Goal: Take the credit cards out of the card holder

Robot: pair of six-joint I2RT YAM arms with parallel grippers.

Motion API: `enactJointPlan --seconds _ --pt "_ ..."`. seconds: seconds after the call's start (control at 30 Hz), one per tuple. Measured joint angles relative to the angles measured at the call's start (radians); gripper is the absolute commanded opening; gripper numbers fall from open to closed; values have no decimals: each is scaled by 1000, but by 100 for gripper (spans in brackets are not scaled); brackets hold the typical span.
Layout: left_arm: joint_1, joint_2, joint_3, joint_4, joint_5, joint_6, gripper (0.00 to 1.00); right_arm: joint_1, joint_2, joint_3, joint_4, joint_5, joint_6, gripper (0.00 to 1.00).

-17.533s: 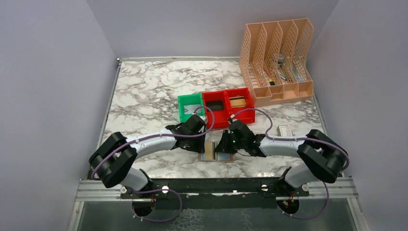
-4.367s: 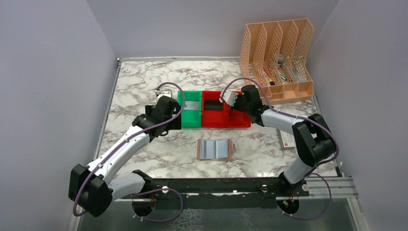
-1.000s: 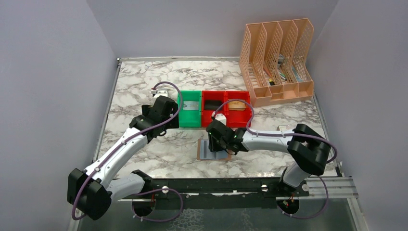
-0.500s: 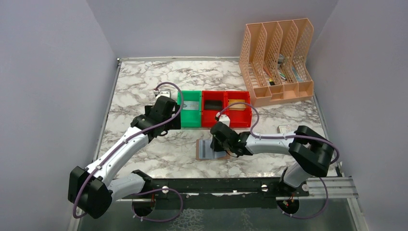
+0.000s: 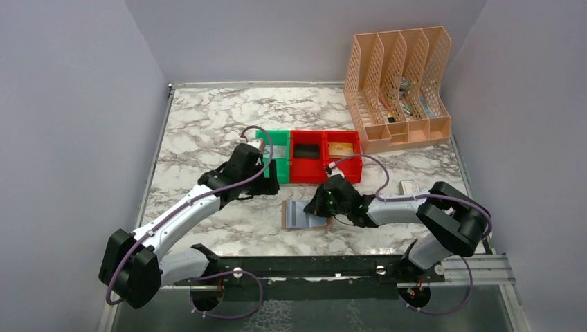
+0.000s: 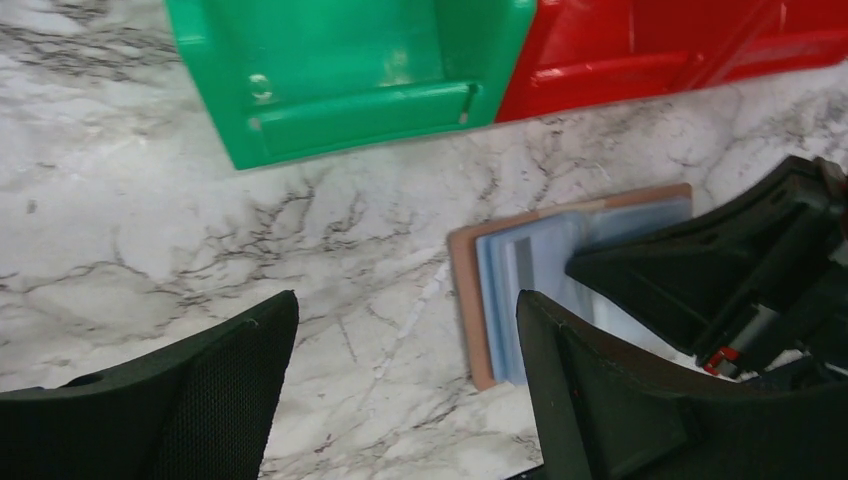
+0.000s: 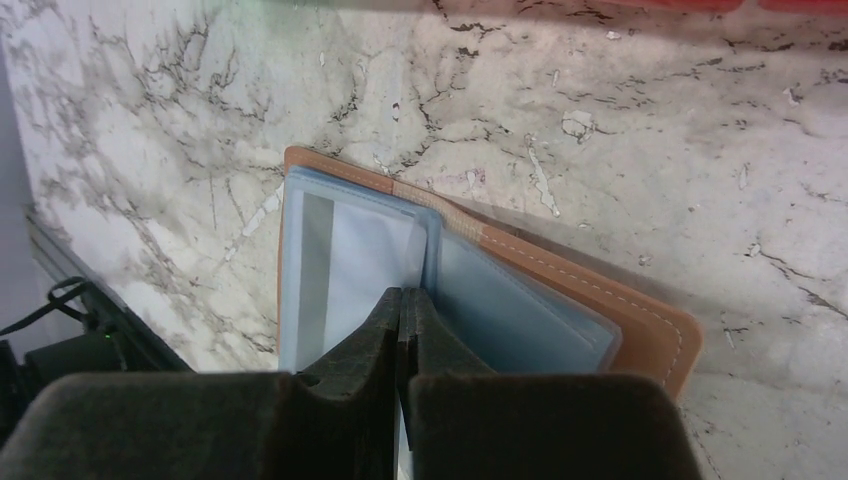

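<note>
The card holder (image 5: 296, 214) lies open on the marble, brown outside and light blue inside. My right gripper (image 7: 402, 295) is shut with its tips at the middle fold, pinching a light blue inner leaf of the card holder (image 7: 540, 290). The brown right half looks slightly raised. A grey strip (image 7: 317, 270) shows in the left pocket. My left gripper (image 6: 400, 390) is open and empty over bare marble just left of the card holder (image 6: 520, 270). Credit cards lie in the bins: a grey one (image 5: 280, 147), a black one (image 5: 306, 149) and a gold one (image 5: 339, 148).
A green bin (image 5: 282, 136) and two red bins (image 5: 324, 173) stand in a row right behind the holder. A peach file rack (image 5: 398, 90) fills the back right corner. A white box (image 5: 410, 187) lies at the right edge by my right arm.
My right gripper has shut at the holder's fold and drawn slightly right. My left arm has swung from beside the green bin down toward the holder, its jaws a little narrower.
</note>
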Motion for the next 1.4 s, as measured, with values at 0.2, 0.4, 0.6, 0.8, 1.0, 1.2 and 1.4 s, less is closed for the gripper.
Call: enactJointPlan --seconds 0.2,0.4,0.6,0.8,1.0,1.2,1.4 --pt "-105 16 -39 76 47 -60 77 -18 -3 -56 103 -32 53 1" --pt "-197 59 -79 134 56 -124 68 -20 -7 -81 141 -31 92 1" --pt "-234 97 -104 175 60 -171 57 -20 -29 -99 138 -18 112 1" --pt "-248 145 -105 218 67 -195 48 -20 -51 -101 109 -17 110 1" --pt "-267 167 -115 253 84 -219 44 -24 -80 -135 117 -20 131 1" --pt "-280 174 -122 294 104 -240 41 -61 -77 -182 195 -66 161 1" --pt "-291 190 -129 330 122 -261 36 -86 -59 -208 257 -110 185 1"
